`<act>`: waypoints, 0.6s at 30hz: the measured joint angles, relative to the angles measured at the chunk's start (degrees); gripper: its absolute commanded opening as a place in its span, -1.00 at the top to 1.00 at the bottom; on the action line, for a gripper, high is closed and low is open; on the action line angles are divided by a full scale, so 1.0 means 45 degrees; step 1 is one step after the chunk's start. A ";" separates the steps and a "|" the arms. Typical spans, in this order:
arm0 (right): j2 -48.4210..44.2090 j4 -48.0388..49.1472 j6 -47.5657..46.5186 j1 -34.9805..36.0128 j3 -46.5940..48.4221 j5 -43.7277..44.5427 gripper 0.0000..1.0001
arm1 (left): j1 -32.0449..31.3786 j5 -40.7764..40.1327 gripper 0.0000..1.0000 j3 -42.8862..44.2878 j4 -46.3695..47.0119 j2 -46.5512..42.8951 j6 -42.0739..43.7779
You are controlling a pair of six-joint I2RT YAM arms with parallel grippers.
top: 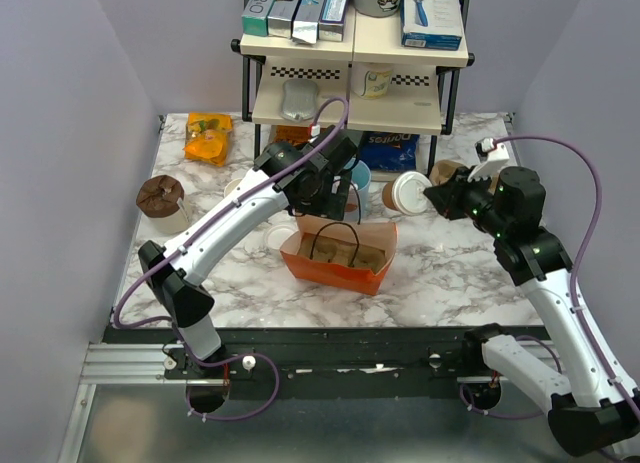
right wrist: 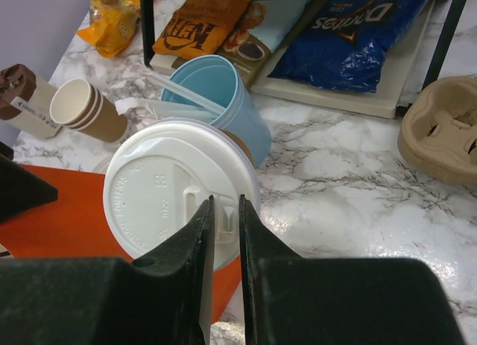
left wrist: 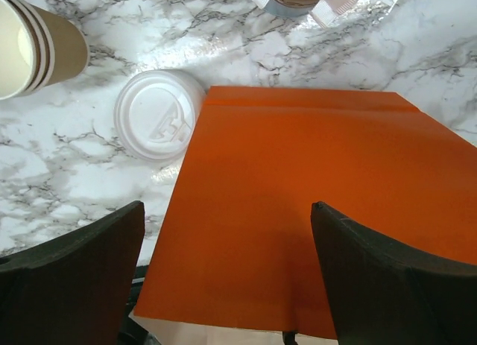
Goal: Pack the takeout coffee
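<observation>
The takeout coffee [top: 405, 192] sits in the right gripper [right wrist: 223, 211], tipped over so its white lid [right wrist: 160, 192] faces back toward the wrist and the tan cup points away behind it. The two fingers are drawn nearly together, pinching the edge of the lid between them. The cup hangs just past the right end of the open orange bag [top: 340, 263], not inside it, and I can't tell whether its base clears the marble. Right behind it stands the light-blue cup [right wrist: 223, 92].

Across the bag, the left gripper [left wrist: 227, 207] hovers over the far wall with its fingers spread as wide as they go, holding nothing. Beside that wall a loose white lid [left wrist: 159, 115] lies flat on the table [top: 450, 273], and a stack of paper cups [left wrist: 41, 43] stands upright near it. Off to the right, a moulded cup carrier [right wrist: 443, 129] rests on the marble, near the shelf rack [top: 350, 103].
</observation>
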 measured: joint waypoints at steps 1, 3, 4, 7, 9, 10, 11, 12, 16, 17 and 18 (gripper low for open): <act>0.0000 0.0000 0.0005 0.0000 -0.0034 -0.0005 0.99 | 0.0083 0.0117 -0.98 0.0000 0.0000 0.0010 -0.0078; -0.0005 0.0005 0.0000 0.0000 -0.0092 -0.0010 0.99 | 0.0287 0.0398 -0.98 0.0078 -0.0019 0.0010 -0.0253; -0.0005 0.0005 0.0005 0.0000 -0.0121 -0.0015 0.99 | 0.0427 0.0627 -0.98 0.0170 -0.0019 0.0010 -0.0306; -0.0005 0.0010 0.0015 0.0000 -0.0209 -0.0053 0.99 | 0.0787 0.1253 -0.98 0.0350 0.0005 0.0005 -0.0389; -0.0005 0.0010 0.0049 0.0000 -0.0233 -0.0097 0.99 | 0.0996 0.1724 -0.98 0.0359 0.0000 0.0005 -0.0427; -0.0005 0.0010 0.0058 0.0000 -0.0238 -0.0112 0.99 | 0.1088 0.2025 -0.98 0.0359 0.0000 0.0010 -0.0432; -0.0005 0.0015 0.0063 0.0000 -0.0248 -0.0131 0.99 | 0.1185 0.2336 -0.98 0.0359 0.0000 0.0010 -0.0427; -0.0005 0.0010 0.0063 0.0000 -0.0253 -0.0146 0.99 | 0.1287 0.2540 -0.98 0.0364 0.0000 0.0005 -0.0427; -0.0029 0.0015 0.0083 0.0000 -0.0306 -0.0170 0.99 | 0.1651 0.3439 -0.98 0.0379 0.0000 0.0010 -0.0432; -0.0034 0.0015 0.0092 0.0000 -0.0330 -0.0175 0.99 | 0.1783 0.3721 -0.98 0.0393 0.0000 0.0010 -0.0432; -0.0039 0.0019 0.0097 0.0000 -0.0345 -0.0185 0.99 | 0.1889 0.3968 -0.98 0.0418 -0.0005 0.0010 -0.0437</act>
